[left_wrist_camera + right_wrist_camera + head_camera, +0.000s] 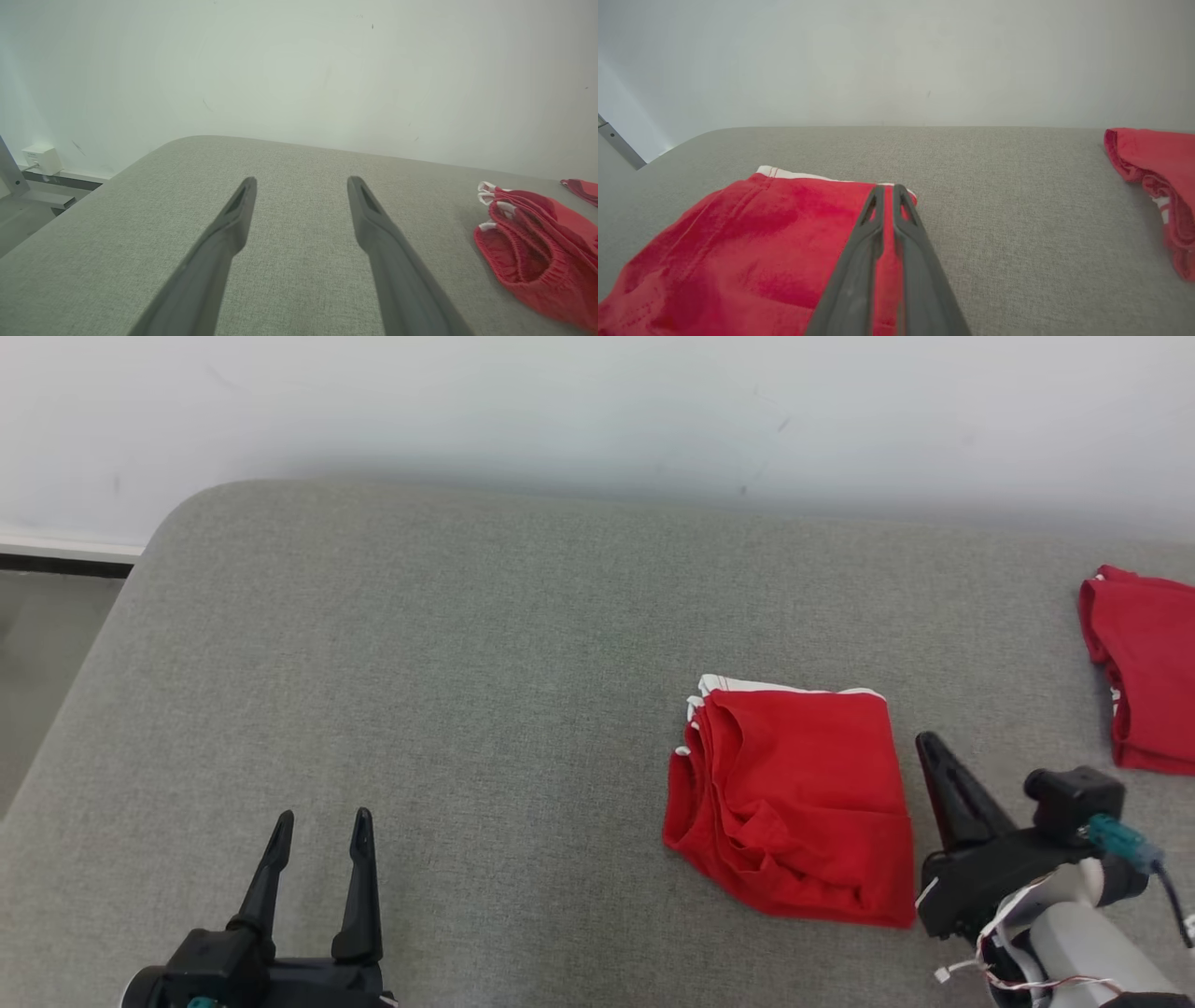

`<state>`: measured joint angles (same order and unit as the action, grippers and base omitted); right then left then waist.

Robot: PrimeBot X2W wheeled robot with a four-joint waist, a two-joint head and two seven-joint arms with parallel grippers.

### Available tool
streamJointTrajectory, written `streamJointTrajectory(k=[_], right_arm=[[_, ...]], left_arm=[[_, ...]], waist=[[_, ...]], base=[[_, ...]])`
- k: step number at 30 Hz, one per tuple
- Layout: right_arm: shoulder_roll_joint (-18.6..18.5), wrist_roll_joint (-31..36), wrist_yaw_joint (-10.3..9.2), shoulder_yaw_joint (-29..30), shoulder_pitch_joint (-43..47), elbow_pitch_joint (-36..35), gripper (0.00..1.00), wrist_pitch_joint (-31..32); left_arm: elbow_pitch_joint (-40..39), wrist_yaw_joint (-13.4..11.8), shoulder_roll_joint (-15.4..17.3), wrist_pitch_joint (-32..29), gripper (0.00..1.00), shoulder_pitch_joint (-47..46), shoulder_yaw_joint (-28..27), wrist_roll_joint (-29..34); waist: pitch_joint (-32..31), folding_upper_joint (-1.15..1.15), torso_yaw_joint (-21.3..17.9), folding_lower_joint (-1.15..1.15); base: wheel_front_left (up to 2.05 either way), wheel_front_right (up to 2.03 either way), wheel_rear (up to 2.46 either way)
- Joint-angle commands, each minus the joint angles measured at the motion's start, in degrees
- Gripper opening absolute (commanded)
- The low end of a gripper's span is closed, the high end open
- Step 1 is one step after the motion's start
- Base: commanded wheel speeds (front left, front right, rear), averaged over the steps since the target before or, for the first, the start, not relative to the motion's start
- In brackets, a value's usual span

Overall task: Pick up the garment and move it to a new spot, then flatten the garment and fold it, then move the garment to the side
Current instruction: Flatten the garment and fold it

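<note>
Garment (794, 793): red w/ white trim, lies folded in a compact stack on the grey fabric-covered counter (420, 663), right of centre. Folds look done; layered edges face left.

2nd red piece (1144, 672) sits at far right edge, well apart.

R claw (927, 744): just beside the stack's right edge, tips over bare counter. Wrist view: fingers pressed nearly together w/ a thin slit, no cloth seen pinched btwn them.

L claw (322, 817): spread wide, hovers over bare counter at lower left, well apart from garment, nothing in it.

Step (judgement): fold complete, last step pending, i.e. move garment to the side.

Next move needs: R claw to move left over the top of the stack, to its near left part, w/o it unfolding.
</note>
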<state>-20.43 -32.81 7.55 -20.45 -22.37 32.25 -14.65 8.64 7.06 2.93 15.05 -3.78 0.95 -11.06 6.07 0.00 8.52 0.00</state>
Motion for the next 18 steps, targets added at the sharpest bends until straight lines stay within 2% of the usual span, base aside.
streamJointTrajectory(k=[1, 4, 10, 18], right_arm=[[0.48, 0.99, -0.17, -0.58, -0.61, 1.32, 0.0, -0.14], [1.34, 3.03, -0.17, -2.35, -1.74, 4.83, 0.0, -0.29], [5.67, 3.41, -0.17, -5.57, -3.39, 10.09, 0.0, -0.51], [11.98, 4.56, -0.17, -11.06, -0.68, 7.83, 0.0, -0.54]], left_arm=[[-0.16, -0.02, -0.06, 0.15, 1.0, -0.46, 0.08, 0.19], [0.07, 0.04, -0.06, 0.15, 1.0, -0.99, 0.25, 0.3], [0.44, 0.19, -0.06, 0.15, 1.0, -1.59, 0.29, 0.05], [0.38, 0.15, -0.07, 0.15, 1.0, -0.8, 0.46, -0.47]], waist=[[0.29, 0.0, 0.44, 0.0], [0.63, 0.0, 1.22, 0.0], [1.01, 0.0, 3.29, 0.0], [0.88, 0.0, 4.4, 0.0]], base=[[0.0, 0.0, 0.0], [0.0, 0.0, 0.0], [0.0, 0.0, 0.0], [0.0, 0.0, 0.0]])
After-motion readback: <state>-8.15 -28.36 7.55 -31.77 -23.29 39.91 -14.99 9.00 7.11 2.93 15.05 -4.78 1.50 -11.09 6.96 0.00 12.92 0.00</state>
